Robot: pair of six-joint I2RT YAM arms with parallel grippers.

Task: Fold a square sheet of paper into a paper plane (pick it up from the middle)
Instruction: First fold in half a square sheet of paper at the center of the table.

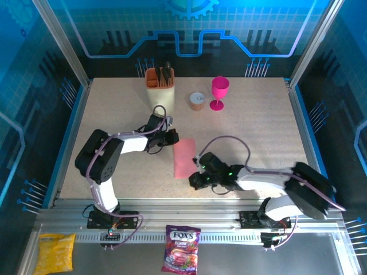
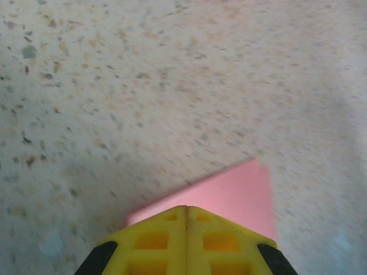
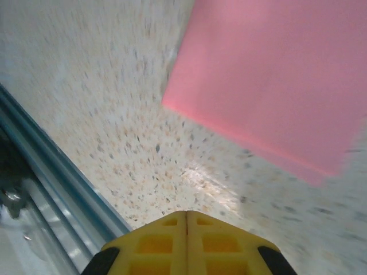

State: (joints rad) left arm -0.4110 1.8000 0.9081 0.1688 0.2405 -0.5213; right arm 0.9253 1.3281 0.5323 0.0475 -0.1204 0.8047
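Square sheet of paper (image 1: 184,157), matte salmon-pink, flat on speckled table (image 1: 258,132) btwn arms. Left gripper (image 2: 186,211), yellow jaws shut & empty, hides its near edge; right gripper (image 3: 186,215), also shut, sits just short of its blurred, frame-cropped corner.

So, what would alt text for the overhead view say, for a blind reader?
A pink paper lies flat on a speckled table between two robot arms, the left fingers by its far corner and the right fingers by its near edge. A magenta goblet and an orange holder stand at the back.
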